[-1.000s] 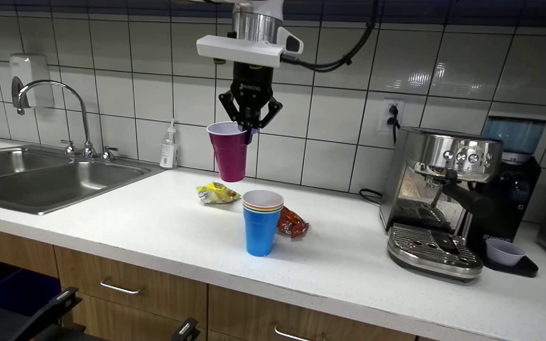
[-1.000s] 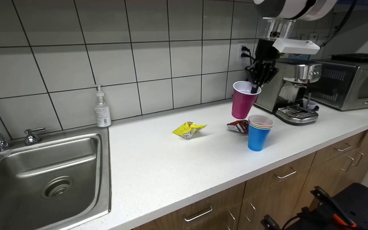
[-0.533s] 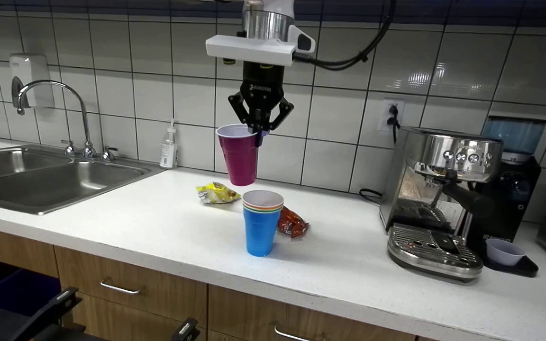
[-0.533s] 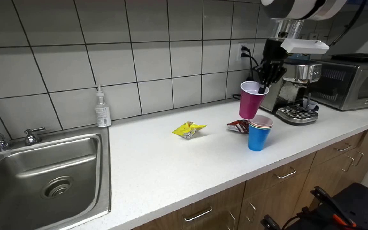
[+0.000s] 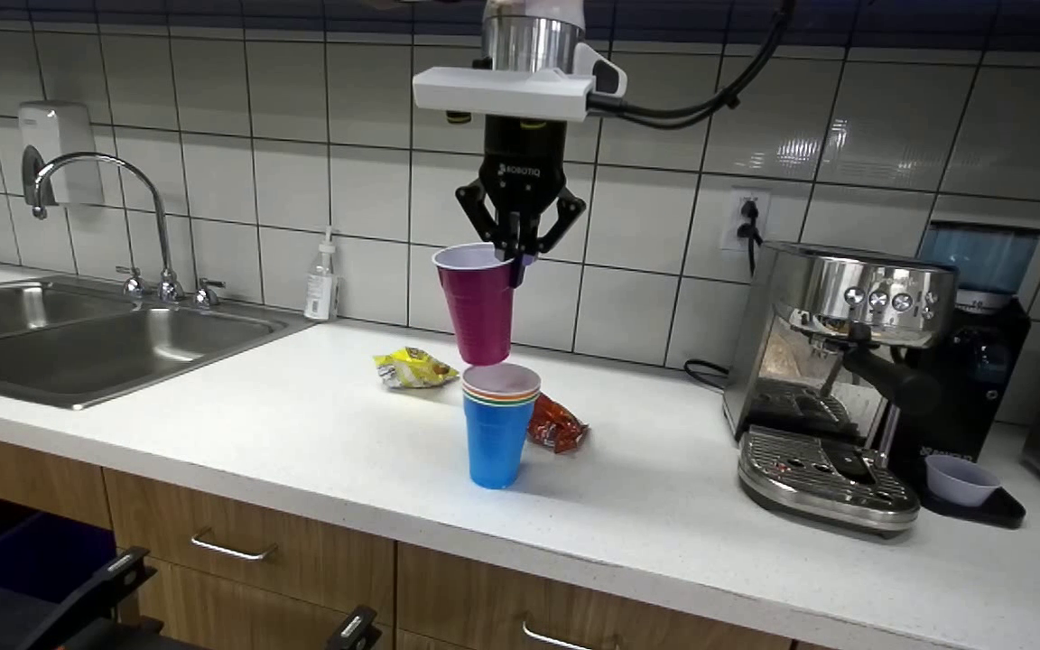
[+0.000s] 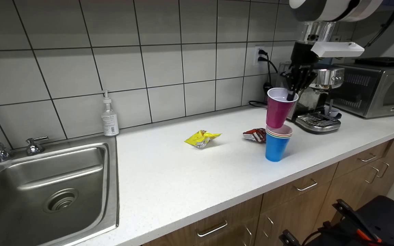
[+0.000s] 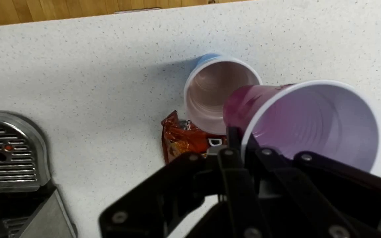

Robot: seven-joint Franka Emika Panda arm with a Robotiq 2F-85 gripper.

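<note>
My gripper [image 5: 516,269] is shut on the near-side rim of a magenta plastic cup [image 5: 475,311], with one finger inside it and one outside. The cup hangs slightly tilted, white inside. It shows in both exterior views [image 6: 279,112] and the wrist view [image 7: 322,112]. A blue cup stack [image 5: 497,442] with several coloured rims stands upright on the counter. The magenta cup's base is just above or at the stack's rim; I cannot tell whether they touch. In the wrist view the stack's opening [image 7: 220,89] is partly covered by the magenta cup. A red snack packet [image 7: 187,138] lies beside the stack.
A yellow packet [image 5: 413,368] lies farther back on the white counter [image 5: 321,433]. A steel sink [image 6: 111,191] and a pump bottle [image 6: 109,119] stand at one side. A coffee machine [image 5: 836,361] and a microwave [image 6: 378,89] stand at the other.
The gripper and magenta cup have moved right and slightly down in both exterior views, from behind and left of the blue stack to over its rim. The stack and packets have not moved.
</note>
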